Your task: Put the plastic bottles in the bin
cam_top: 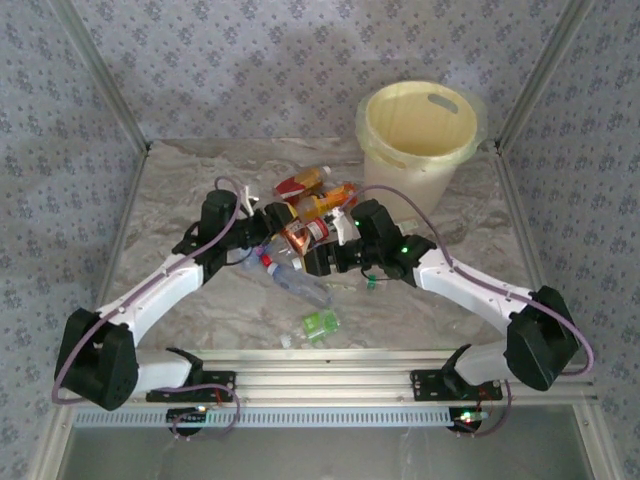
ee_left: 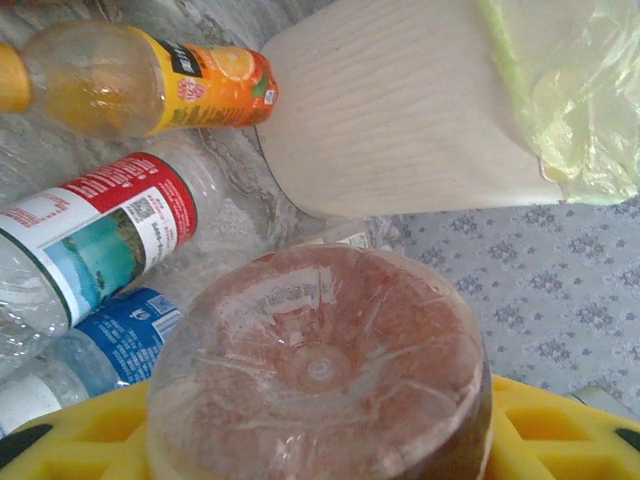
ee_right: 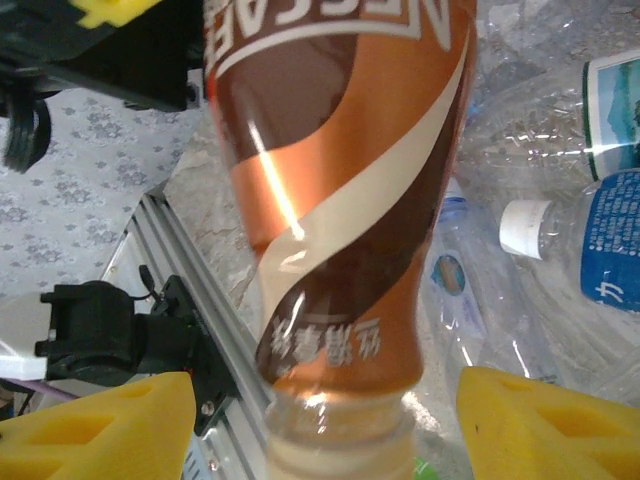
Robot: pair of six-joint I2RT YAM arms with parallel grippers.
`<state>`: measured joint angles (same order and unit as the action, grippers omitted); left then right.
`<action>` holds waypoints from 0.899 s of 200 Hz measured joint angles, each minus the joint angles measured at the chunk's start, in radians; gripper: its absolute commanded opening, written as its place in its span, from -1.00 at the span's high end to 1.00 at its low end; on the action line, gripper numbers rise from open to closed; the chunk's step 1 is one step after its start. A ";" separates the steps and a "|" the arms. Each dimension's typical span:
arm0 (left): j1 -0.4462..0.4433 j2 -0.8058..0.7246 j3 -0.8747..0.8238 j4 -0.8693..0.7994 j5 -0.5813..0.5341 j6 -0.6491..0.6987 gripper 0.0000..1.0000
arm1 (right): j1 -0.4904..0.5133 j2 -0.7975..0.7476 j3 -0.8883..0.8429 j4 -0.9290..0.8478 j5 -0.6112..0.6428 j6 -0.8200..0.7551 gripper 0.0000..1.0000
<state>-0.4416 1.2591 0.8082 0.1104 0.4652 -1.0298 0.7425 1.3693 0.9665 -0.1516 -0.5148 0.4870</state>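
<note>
Glossy brown-sleeved plastic bottle, crinkled clear bottles, smooth pale yellow bin

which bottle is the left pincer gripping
the brown-labelled bottle: the left pincer is shut on its base, while the rest lie loose on the table

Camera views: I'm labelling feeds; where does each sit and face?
Top external: above and behind the robot, looking down on the table and bin; left arm and right arm show.
Left wrist: faces the bin past the Nescafe bottle's base; its yellow fingers below.
Right wrist: looks along that bottle, near rail behind; its yellow fingertips flank the neck.
Shared: all three show the Nescafe bottle.
</note>
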 measured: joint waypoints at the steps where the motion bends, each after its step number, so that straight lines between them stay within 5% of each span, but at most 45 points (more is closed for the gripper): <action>1: 0.000 0.000 0.000 0.000 0.000 0.000 -0.07 | 0.000 0.000 0.000 0.000 0.000 0.000 -0.37; 89: -0.031 0.024 0.003 0.010 0.010 -0.010 -0.21 | 0.000 0.026 0.021 0.003 0.039 0.008 0.24; 159: -0.032 0.025 0.035 0.022 0.018 -0.032 -0.98 | -0.010 0.008 0.018 -0.002 0.048 0.014 0.40; 180: -0.032 0.025 0.061 0.020 0.021 -0.028 -0.99 | -0.029 -0.032 0.013 -0.020 0.052 0.011 0.40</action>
<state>-0.4736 1.2842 0.8688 0.1303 0.4866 -1.0576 0.7139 1.3369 0.9794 -0.1719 -0.4625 0.4980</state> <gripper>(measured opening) 0.993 0.352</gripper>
